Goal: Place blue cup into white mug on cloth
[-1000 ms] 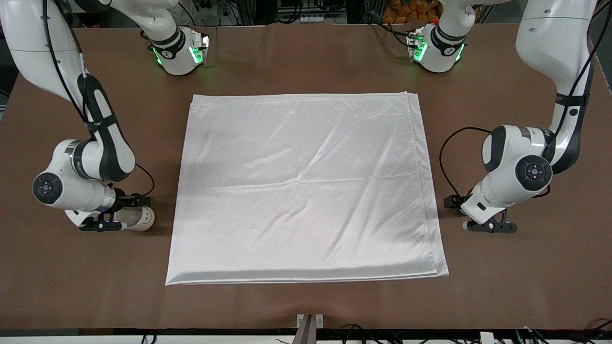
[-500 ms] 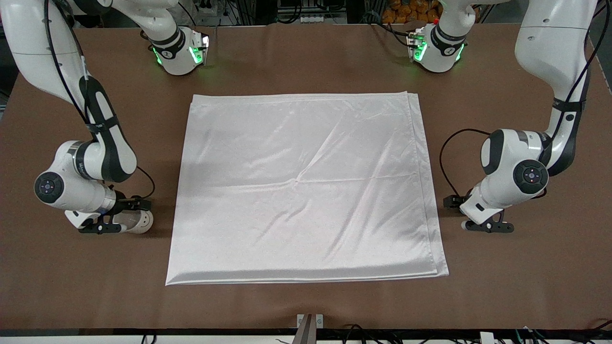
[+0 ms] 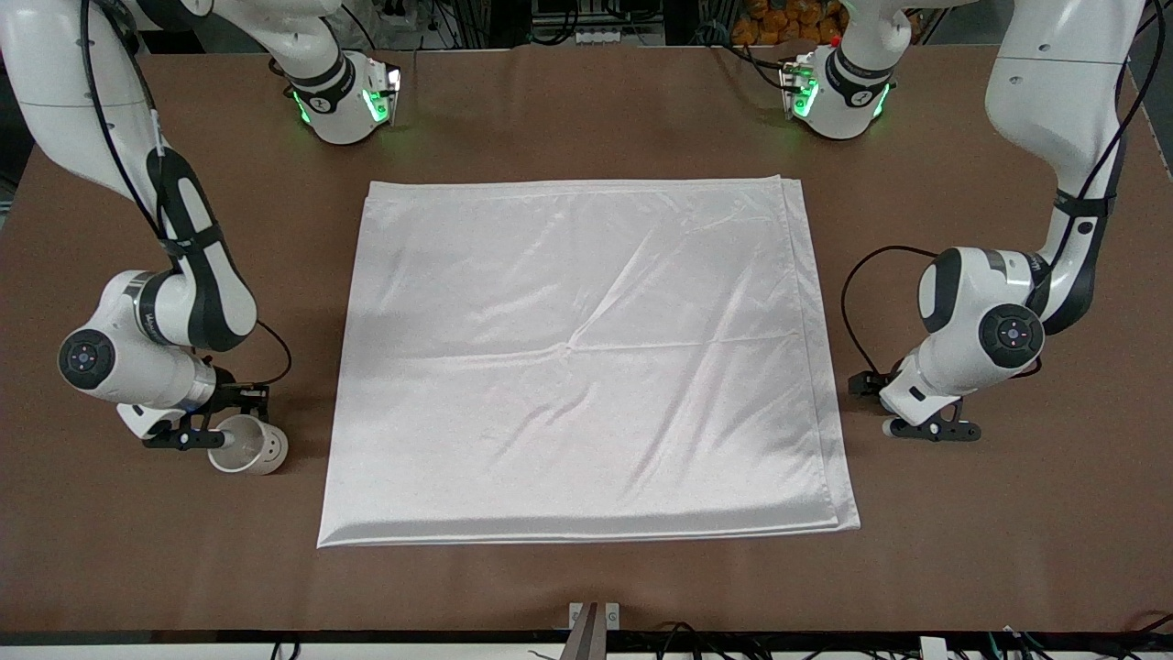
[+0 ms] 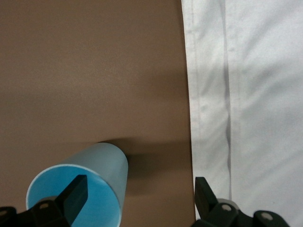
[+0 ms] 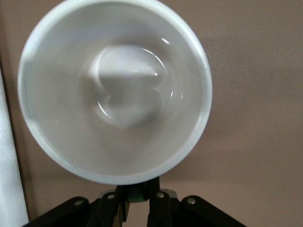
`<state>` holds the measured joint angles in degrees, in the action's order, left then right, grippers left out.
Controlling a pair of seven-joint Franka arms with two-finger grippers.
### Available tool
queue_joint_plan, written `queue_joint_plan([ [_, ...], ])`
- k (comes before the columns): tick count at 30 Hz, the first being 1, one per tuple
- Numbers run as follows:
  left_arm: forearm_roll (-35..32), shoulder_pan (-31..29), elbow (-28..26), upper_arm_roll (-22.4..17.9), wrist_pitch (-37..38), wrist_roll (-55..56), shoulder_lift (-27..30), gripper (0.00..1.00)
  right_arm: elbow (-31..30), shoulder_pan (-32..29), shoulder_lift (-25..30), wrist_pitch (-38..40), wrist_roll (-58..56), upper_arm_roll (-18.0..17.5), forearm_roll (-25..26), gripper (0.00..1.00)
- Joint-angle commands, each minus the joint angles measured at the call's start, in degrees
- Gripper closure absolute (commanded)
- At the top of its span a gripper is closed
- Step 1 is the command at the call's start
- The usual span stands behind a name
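A brown surface [image 3: 586, 577] carries a shiny white cloth [image 3: 586, 357], creased and spread flat at its middle. At the right arm's end, just off the cloth's edge, the right hand [image 3: 197, 431] is clenched on the rim of the white mug [image 3: 247, 445], which still stands upright on the table. At the left arm's end, the left hand [image 3: 930, 426] hangs low with its fingers spread, one inside the upright blue cup [image 4: 83, 189], the other outside beside the cloth's doubled hem.
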<state>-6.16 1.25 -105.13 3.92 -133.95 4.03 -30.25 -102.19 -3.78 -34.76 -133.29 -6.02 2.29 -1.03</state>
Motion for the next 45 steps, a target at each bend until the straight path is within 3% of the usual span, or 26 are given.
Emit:
queue_joint_plan([
  [1,-1.49,-0.99,-0.96,0.21,-1.05,-0.60,0.80,0.26,0.76,-0.35,-0.31,0.05,-0.05,-0.44,0.24,1.00],
  [4,-1.49,-1.25,-1.31,0.21,-1.05,-0.69,1.07,0.53,0.76,-0.27,-0.14,0.40,-0.05,-0.44,0.24,1.00],
  [8,-1.49,-1.43,-1.57,0.21,-1.05,-0.78,1.16,0.79,1.02,-0.09,0.48,1.01,-0.05,-0.44,0.24,1.00],
  [14,-1.49,-1.69,-1.66,0.21,-1.05,-0.78,1.33,1.00,2.51,0.35,3.37,5.22,-0.66,-0.62,0.59,1.00],
  [21,-1.49,-1.69,-1.83,0.21,-1.05,-0.78,1.68,1.00,5.50,1.75,6.63,12.70,-2.07,-0.62,0.59,1.00],
  [29,-1.49,-1.69,-1.84,0.21,-1.05,-0.78,1.77,1.00,7.00,5.44,7.78,14.11,-1.02,-0.97,-0.20,1.00],
  [38,-1.49,-1.69,-1.49,0.21,-1.05,-1.75,2.30,1.00,7.88,11.77,7.51,13.85,0.57,-0.71,-7.05,1.00],
  [45,-1.49,-1.69,-1.40,0.21,-0.97,-2.01,3.70,1.00,9.46,18.80,7.07,13.85,12.77,-0.79,-6.44,1.00],
])
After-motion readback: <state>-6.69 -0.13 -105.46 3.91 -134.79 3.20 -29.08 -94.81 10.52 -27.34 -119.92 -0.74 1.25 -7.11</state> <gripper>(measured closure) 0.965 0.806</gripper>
